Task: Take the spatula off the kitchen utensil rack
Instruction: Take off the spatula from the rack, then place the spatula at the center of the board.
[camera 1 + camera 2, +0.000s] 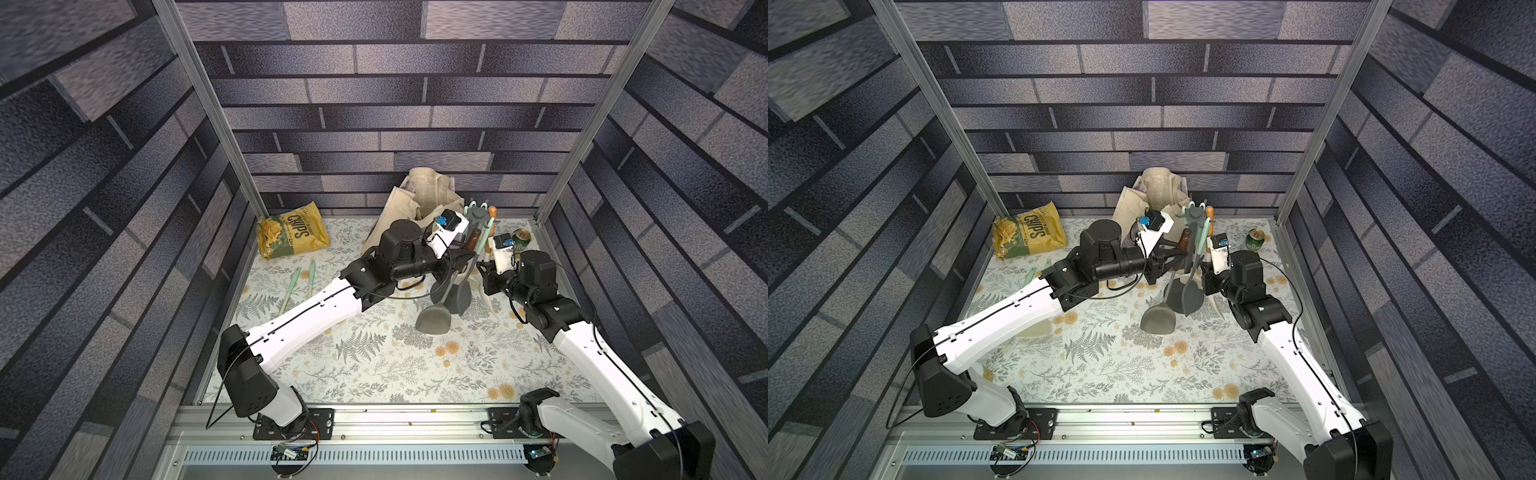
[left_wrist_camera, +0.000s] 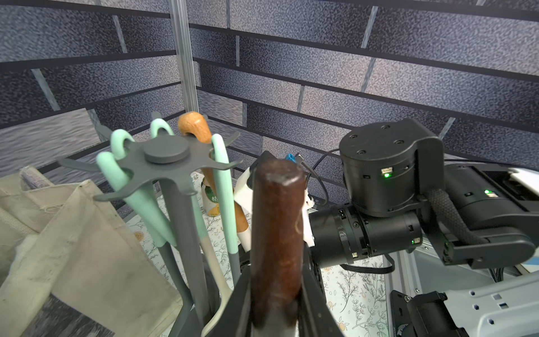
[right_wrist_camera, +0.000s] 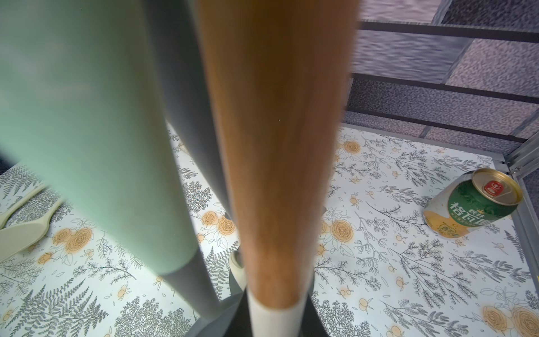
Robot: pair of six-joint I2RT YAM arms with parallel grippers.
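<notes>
The left gripper (image 2: 277,274) clamps spatula (image 2: 277,221) beside rack (image 2: 166,151); right gripper (image 3: 275,315) clamps orange-handled utensil (image 3: 277,146).

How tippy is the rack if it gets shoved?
Likely top-heavy: the rack hangs several utensils high on a slim pole, so a high shove could tip it. It looks rigid, so it should lever as one piece, not flex. Its base is partly hidden, so footing is hard to judge.
</notes>
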